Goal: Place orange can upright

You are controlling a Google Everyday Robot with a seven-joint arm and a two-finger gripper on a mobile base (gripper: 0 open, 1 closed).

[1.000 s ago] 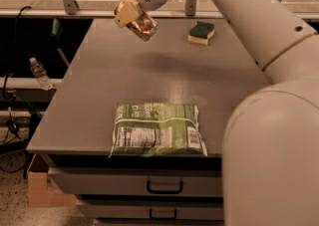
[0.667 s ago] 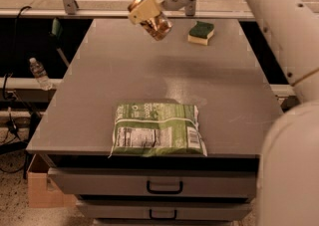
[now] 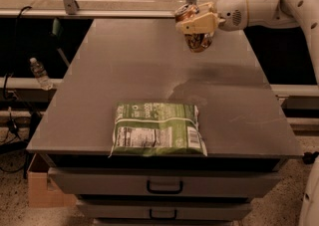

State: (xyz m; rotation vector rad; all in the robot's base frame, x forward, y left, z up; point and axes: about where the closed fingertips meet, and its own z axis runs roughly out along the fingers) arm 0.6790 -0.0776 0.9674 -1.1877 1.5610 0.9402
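Gripper (image 3: 195, 22) at the far right of the table (image 3: 124, 70), hanging above the surface near the back edge. The arm (image 3: 259, 6) reaches in from the right, white and thick.

Fingers closed around the orange can (image 3: 200, 42), clamped across its middle. Only the can's width keeps them apart. One cream-coloured finger (image 3: 202, 21) lies across the can's body and hides the central band.

The can is tilted, not upright. The silver lid points up and to the left, above the finger. The copper lower body shows below the finger, toward the table. It appears to be off the tabletop, carried by the gripper alone. A dim shadow lies on the grey top nearer the camera.

Green bag (image 3: 157, 129) lies flat at the near edge of the table, well apart from the can and gripper. Drawers (image 3: 164, 186) sit under the tabletop. A water bottle (image 3: 39, 73) stands on the rail to the left. A cardboard box (image 3: 42, 190) sits on the floor at lower left.
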